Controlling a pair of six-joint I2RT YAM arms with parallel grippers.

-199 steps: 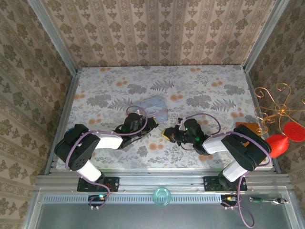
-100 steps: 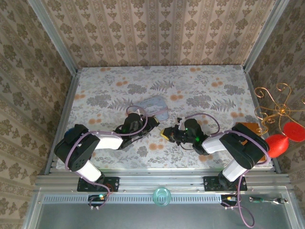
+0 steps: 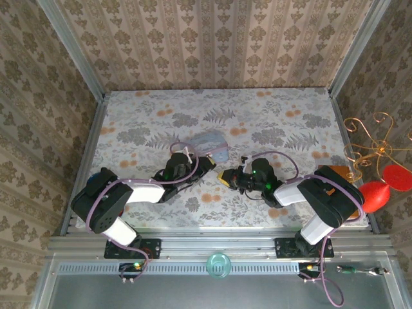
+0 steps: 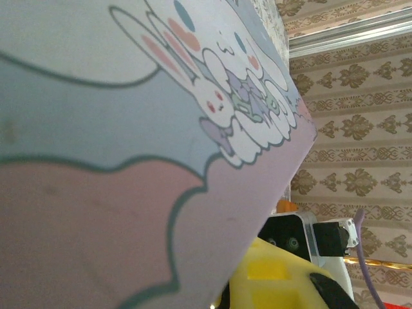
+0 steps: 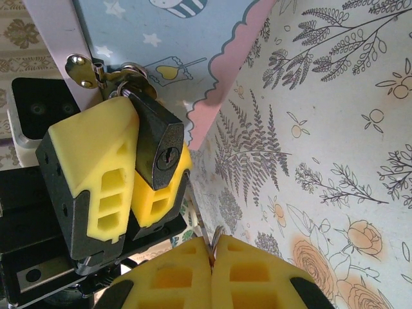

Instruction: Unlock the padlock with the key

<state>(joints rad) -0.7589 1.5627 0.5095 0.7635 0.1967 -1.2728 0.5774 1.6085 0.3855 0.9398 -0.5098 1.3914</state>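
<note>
Key meets lock, almost: this is the lining-up step. The left hand (image 5: 132, 177) is clamped on the padlock (image 5: 158, 145), dark body wedged between its yellow pads and the shackle hooked through the metal hasp of the box (image 5: 193, 51), just above the tabletop (image 5: 322, 161). The keyhole (image 5: 168, 156) faces out toward the right hand (image 5: 212, 261), which is pinched shut on the key (image 5: 212, 241), only a thin sliver of blade poking out. The tip sits below and to the right of the keyhole, near it but apart. My read: nothing is inserted yet. Next, the tip must come onto the slot, blade turned to match, then a straight push and a twist.
</note>
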